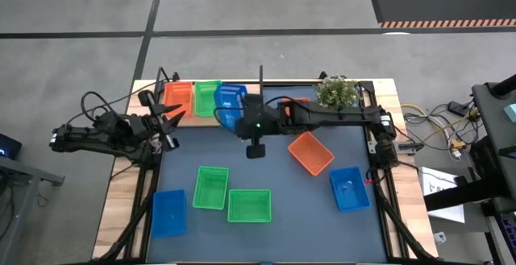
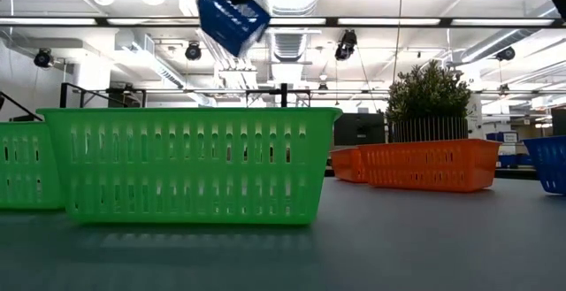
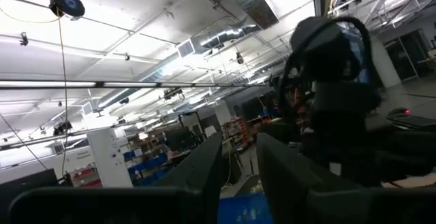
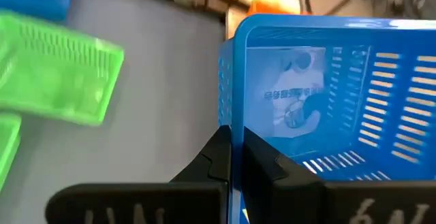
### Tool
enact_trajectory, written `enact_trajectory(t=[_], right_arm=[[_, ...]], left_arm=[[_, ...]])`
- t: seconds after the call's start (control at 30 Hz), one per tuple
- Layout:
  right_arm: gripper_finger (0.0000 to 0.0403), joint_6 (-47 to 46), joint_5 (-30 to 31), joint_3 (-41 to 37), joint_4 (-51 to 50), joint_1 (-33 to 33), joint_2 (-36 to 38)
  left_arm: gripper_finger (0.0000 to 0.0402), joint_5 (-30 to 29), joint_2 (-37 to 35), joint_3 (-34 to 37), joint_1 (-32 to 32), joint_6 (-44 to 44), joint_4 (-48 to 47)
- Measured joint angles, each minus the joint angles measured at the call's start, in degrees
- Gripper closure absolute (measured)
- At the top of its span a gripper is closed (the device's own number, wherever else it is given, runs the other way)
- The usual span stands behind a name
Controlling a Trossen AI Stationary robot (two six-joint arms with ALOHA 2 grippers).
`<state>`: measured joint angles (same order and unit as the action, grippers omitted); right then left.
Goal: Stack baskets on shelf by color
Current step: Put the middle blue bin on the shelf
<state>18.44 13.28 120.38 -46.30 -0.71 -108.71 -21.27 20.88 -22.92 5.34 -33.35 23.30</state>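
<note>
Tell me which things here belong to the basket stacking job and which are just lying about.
Job: blue basket held by right gripper; baskets on the shelf: orange, green, blue; loose mat baskets, e.g. green, orange, blue.

Lying about: potted plant, cables.

Two dark, jointed robot arms: the left arm (image 1: 105, 132) trails looped black cables, and the right arm (image 1: 322, 116) shows a small green light near its wrist. Each gripper carries flat, matte black fingers (image 4: 225, 159) with angular, wedge-shaped tips; pale markings can be made out on the right gripper.
</note>
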Motion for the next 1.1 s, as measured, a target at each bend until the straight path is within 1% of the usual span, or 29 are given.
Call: enact_trajectory(t=[0.23,0.27,0.4,0.57,0.67,0.87,1.03,1.1], right_arm=[[0.0394,5.6,-0.6,1.0,1.6,2.9,-5.9],[0.0394,6.2,0.0,1.7,1.8,3.2,-7.0],[0.0394,6.3,6.1,5.5,1.4,4.3,-11.6],[0.0394,6.2,6.6,11.5,-4.1,5.9,-16.1],[0.0394,6.1,6.2,14.5,-8.2,6.9,-17.3],[0.0394,5.4,5.2,14.3,-11.2,9.0,-17.5],[0.0394,3.3,0.1,14.3,-12.8,11.0,-17.6],[0.0394,2.5,-0.4,14.3,-14.1,11.6,-17.7]], left_arm=[[0.0324,0.1,0.7,0.0,0.0,-0.1,0.6],[0.0324,0.1,0.7,0.0,0.0,-0.1,0.6],[0.0324,0.1,1.0,0.0,0.0,-0.1,0.7],[0.0324,0.1,1.2,0.0,0.0,-0.1,0.7],[0.0324,0.1,1.2,0.0,0.0,-0.1,0.8],[0.0324,0.1,1.3,0.0,0.0,-1.5,1.7],[0.0324,0.1,1.3,0.1,0.0,-1.5,1.7],[0.0324,0.1,1.5,0.2,0.0,-1.5,1.7]])
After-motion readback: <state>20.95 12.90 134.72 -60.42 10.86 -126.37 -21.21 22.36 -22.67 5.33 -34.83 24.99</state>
